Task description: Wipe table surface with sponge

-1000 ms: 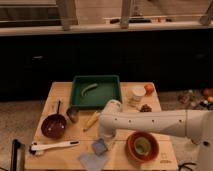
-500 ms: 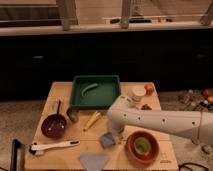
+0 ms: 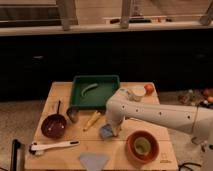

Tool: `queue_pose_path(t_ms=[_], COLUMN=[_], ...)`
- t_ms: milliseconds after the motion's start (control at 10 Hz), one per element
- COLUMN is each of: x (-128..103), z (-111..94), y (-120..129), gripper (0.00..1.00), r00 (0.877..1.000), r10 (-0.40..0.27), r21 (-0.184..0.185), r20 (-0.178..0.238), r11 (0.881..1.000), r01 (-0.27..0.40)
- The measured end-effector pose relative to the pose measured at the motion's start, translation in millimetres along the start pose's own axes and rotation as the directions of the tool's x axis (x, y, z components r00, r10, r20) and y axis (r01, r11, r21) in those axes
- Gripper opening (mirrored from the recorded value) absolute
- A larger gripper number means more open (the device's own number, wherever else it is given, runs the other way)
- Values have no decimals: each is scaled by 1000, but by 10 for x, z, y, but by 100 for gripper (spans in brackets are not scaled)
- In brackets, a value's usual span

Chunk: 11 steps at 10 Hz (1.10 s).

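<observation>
A: Gripper [image 3: 114, 129], where?
B: Down near the middle of the table surface [image 3: 97, 145], just in front of the green tray [image 3: 106, 96]. Pinched narrow on the sponge [image 3: 105, 132], low against the planks.
A: Tight on the left of it?
B: Fairly. Yellow piece [image 3: 91, 120] just beside, lying aslant, then a metal scoop [image 3: 72, 115], then a dark red pan [image 3: 52, 127] close to the left edge.
A: Toward the front edge?
B: Bare wood straight in front of the sponge, a fair band of it. Past that, a pale triangular cloth [image 3: 93, 160] right at the front edge, and a white-handled brush [image 3: 52, 146] lying along the front left.
A: Right side?
B: Orange bowl [image 3: 131, 145] near the front right corner, close to the sponge but apart from it. White arm [image 3: 160, 116] reaching in across the right edge, above the planks there.
A: Far edge?
B: Taken by the tray in the middle, with a white cup [image 3: 137, 92] and an orange fruit [image 3: 149, 88] at the far right corner. Bare strip left of the tray, up to the far left corner.
A: Widest open stretch on the surface, then?
B: Front middle, between brush, cloth, bowl and sponge.
</observation>
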Motion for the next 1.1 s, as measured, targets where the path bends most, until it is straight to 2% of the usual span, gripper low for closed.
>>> queue_pose_path(t_ms=[300, 600, 900, 1100], x=[-352, -643, -754, -657], z=[28, 137, 284, 285], y=[-230, -157, 124, 264], gripper=[0, 0, 0, 0], r00=[994, 978, 965, 967], r10=[-105, -193, -207, -176], r21=[18, 13, 12, 29], r20=[34, 83, 161, 186], r11=[994, 981, 978, 984], r01=[104, 192, 208, 174])
